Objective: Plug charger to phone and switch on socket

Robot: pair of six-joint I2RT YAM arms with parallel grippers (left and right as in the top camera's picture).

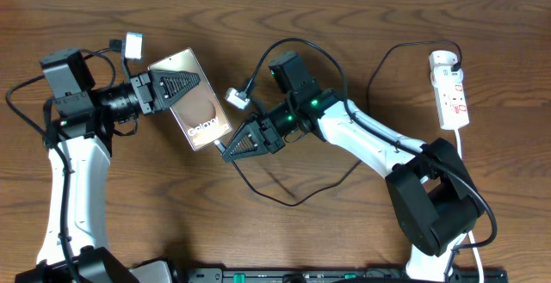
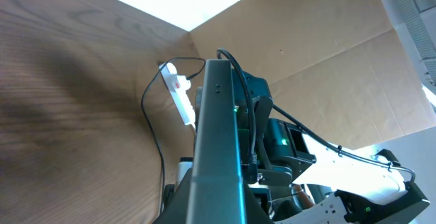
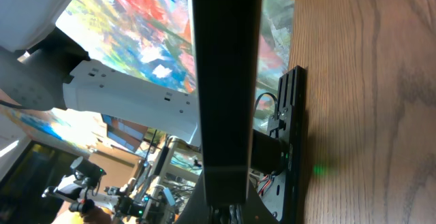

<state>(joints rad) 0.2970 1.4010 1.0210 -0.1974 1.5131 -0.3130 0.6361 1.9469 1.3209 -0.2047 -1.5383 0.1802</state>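
The bronze phone with white "Galaxy" lettering is held above the table. My left gripper is shut on its upper end. In the left wrist view the phone shows edge-on as a grey bar between the fingers. My right gripper is at the phone's lower end, shut on the charger's plug tip. The thin black charger cable loops from there across the table to the white socket strip at the far right, also seen in the left wrist view. In the right wrist view the phone is a dark bar; the plug tip is hidden.
The white cord runs down from the socket strip at the right edge. The right arm's base stands front right. The left arm's white link runs down the left side. A black bar lies along the front edge.
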